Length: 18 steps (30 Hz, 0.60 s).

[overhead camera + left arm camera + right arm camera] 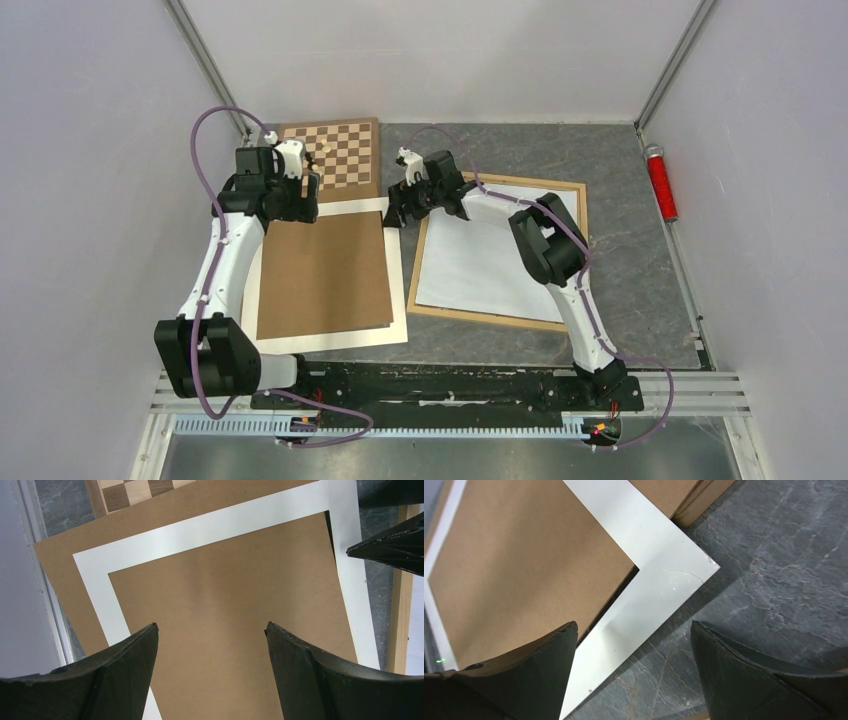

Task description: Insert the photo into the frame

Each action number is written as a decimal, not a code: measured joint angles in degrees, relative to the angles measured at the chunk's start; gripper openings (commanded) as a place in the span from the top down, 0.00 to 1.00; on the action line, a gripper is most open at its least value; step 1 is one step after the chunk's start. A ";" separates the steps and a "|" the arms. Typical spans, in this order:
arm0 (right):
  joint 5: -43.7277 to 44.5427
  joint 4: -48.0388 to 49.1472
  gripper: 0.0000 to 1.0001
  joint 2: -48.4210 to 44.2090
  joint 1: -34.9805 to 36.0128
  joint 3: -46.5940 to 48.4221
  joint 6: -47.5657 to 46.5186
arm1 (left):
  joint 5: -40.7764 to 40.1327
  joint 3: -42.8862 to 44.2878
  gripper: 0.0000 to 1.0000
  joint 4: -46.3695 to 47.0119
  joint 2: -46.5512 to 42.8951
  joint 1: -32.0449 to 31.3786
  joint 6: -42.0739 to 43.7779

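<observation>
Light natural wood: the frame [540, 181] lies flat on the right half of the grey stone-look table [630, 280], with a plain white sheet [480, 265] inside its border. Whether that sheet is the photo lying face down, I cannot tell. Left of the frame I see a white mat resting on a brown backing board [322, 275], with the chessboard [340, 152] just beyond them. My right gripper [634, 625] hangs over the mat's far right corner (the one nearest the frame), jaws spread wide with nothing between them. My left gripper [210, 627] hovers over the backing board's far end, likewise wide apart and empty.
</observation>
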 measured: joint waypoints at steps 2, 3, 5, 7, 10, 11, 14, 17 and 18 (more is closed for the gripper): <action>-1.09 1.27 0.20 0.46 -0.02 0.00 1.79 | 0.48 -0.02 0.15 0.02 0.00 0.00 0.00; -1.62 1.84 0.22 0.66 -0.02 0.00 2.71 | 0.57 -0.02 0.15 0.04 0.00 0.02 0.00; -3.04 3.72 0.26 1.38 0.00 -0.07 4.70 | 0.72 -0.02 0.15 0.04 0.00 0.02 0.00; -4.35 5.62 0.32 2.05 -0.02 -0.22 6.54 | 0.90 -0.02 0.15 0.07 0.00 0.04 -0.02; -6.29 9.03 0.44 3.19 -0.13 -0.68 9.35 | 0.96 -0.02 0.15 0.13 0.00 0.24 -0.02; -6.78 10.01 0.48 3.50 -0.26 -0.85 10.12 | 0.96 -0.02 0.15 0.22 0.00 0.31 -0.02; -7.96 11.91 0.58 4.04 -0.72 -1.60 12.17 | 1.01 -0.02 0.15 0.28 0.00 0.39 -0.04; -8.83 12.70 0.65 4.04 -1.29 -2.56 13.66 | 1.07 -0.02 0.15 0.42 0.00 0.39 -0.04; -9.01 12.90 0.67 4.02 -1.44 -2.78 13.99 | 1.11 -0.02 0.15 0.46 0.00 0.39 -0.04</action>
